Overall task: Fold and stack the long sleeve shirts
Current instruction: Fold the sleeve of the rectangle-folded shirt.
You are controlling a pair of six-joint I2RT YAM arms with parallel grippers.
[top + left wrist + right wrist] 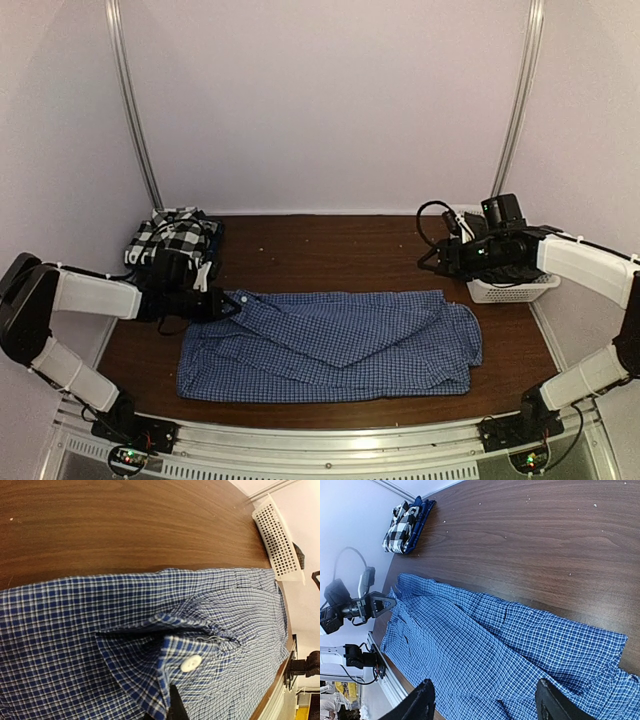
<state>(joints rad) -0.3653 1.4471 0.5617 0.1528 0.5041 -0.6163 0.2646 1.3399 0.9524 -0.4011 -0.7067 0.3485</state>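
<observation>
Left claw (225, 305) sits at the blue check shirt's (330, 350) cuff edge.

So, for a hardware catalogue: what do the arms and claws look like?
The left arm and right arm have white boxy links with black joints. Left claw and right claw are black. A black cable loops above the right wrist.
</observation>
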